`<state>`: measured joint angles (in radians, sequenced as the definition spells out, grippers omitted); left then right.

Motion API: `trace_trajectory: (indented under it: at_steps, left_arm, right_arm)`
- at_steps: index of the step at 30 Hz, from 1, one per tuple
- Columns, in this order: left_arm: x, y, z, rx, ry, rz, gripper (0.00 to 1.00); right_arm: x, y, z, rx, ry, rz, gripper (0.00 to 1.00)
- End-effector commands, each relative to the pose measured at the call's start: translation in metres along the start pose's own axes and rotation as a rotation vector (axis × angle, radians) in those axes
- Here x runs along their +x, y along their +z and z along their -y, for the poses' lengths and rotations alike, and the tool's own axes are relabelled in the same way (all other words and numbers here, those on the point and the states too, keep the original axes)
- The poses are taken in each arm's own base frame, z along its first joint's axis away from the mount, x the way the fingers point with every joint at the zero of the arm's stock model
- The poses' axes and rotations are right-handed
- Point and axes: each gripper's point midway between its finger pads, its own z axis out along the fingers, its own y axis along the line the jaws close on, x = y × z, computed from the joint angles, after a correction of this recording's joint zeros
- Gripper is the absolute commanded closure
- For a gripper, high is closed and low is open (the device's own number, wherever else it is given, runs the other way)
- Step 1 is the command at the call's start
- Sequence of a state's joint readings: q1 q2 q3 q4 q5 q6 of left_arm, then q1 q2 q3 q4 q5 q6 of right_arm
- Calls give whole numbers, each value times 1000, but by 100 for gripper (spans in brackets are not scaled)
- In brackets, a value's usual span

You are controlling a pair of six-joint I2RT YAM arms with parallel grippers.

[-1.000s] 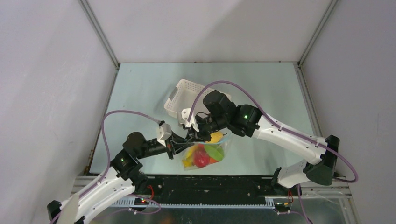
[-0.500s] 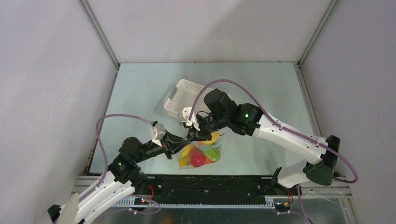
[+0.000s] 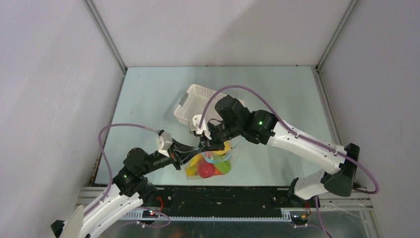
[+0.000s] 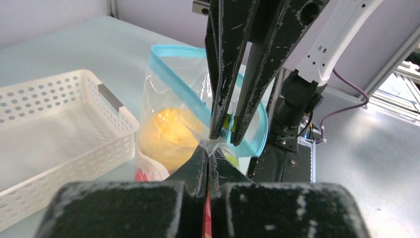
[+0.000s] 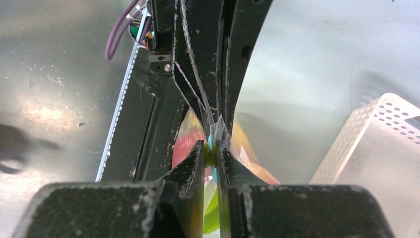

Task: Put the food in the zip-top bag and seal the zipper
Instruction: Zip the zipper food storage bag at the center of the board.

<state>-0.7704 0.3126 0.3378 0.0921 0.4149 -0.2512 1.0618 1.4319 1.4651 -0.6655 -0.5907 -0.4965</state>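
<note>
A: Where is the bag (image 3: 212,165)?
B: Near the middle of the tabletop's (image 3: 148,94) near edge, with the food (image 3: 204,170) inside and the basket (image 3: 195,101) behind it.
A: And the pincers?
B: The left pincer (image 4: 207,153) is clamped on the bag's film at its mouth. The right pincer (image 5: 212,151) is clamped on the zipper (image 4: 178,84), just beside the left one.

- The whole tabletop (image 3: 148,89) is overlooked from high above and behind its near edge, facing the far edge.
- From the left wrist, the zip-top bag (image 4: 163,99) and white basket (image 4: 74,163) are seen at close range, toward the tabletop's right edge.
- From the right wrist, the same bag and basket are seen closer still, toward the left edge.
</note>
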Motion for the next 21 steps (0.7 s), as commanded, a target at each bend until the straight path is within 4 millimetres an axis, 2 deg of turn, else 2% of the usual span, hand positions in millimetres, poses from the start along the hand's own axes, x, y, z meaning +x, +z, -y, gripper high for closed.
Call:
trace_trajectory:
  at_steps: [1,7,11,14,17,19,20,21]
  left_arm:
    - [-43,-7,0,-39,38,175,100]
    - [-37,-7,-3,-52,9,167,100]
    - [-33,-5,-2,-39,4,151,100]
    - [-31,-3,12,45,23,117,100]
    - [-28,-1,18,83,40,81,100]
    - [-27,1,11,44,40,58,92]
    - [-32,1,10,33,54,59,81]
    - [-28,2,5,12,48,31,77]
  right_arm:
    - [16,-10,-3,33,76,-70,95]
    - [17,-20,5,89,92,-66,95]
    - [9,-22,-3,54,76,-29,99]
    - [4,-20,-8,24,57,-11,99]
    - [-1,-18,-10,1,45,2,100]
    - [-3,-17,-13,-22,35,2,100]
    - [-6,-18,-15,-34,22,4,100]
    - [-6,-18,-15,-41,19,1,100]
